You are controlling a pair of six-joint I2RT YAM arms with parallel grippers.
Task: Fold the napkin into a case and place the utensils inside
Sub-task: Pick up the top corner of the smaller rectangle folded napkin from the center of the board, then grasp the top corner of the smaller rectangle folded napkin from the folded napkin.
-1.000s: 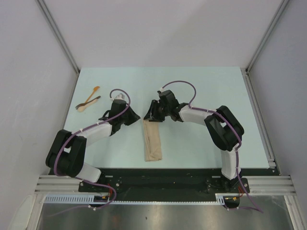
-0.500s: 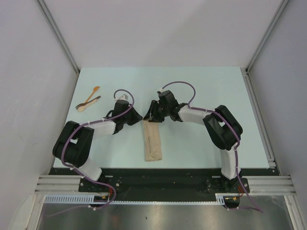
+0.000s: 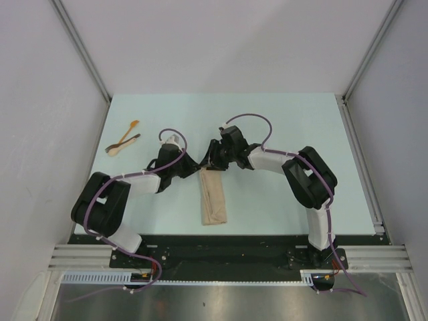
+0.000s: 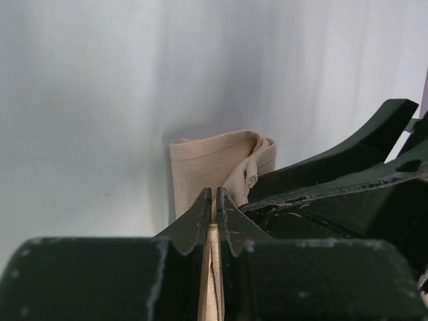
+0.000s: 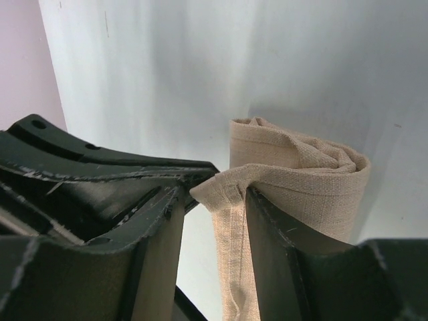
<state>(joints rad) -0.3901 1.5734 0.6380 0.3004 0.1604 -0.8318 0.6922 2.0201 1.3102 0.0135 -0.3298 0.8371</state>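
The napkin lies as a narrow beige case in front of the arms, long axis running away from me. My left gripper is at its far end, shut on a thin cloth layer; the case's bunched far end shows beyond the tips. My right gripper is at the same end and open. A cloth edge drapes over one of its fingers, with a gap to the other finger. The utensils, a light wooden spoon and a darker piece, lie crossed at the far left.
The pale green table is walled by white panels, with a metal rail along its right edge. The right gripper's black finger crowds the left wrist view. Both arm bases sit at the near edge.
My left arm has swung right, bringing its gripper onto the napkin's far end, where it has closed on the cloth. The right gripper has barely moved.
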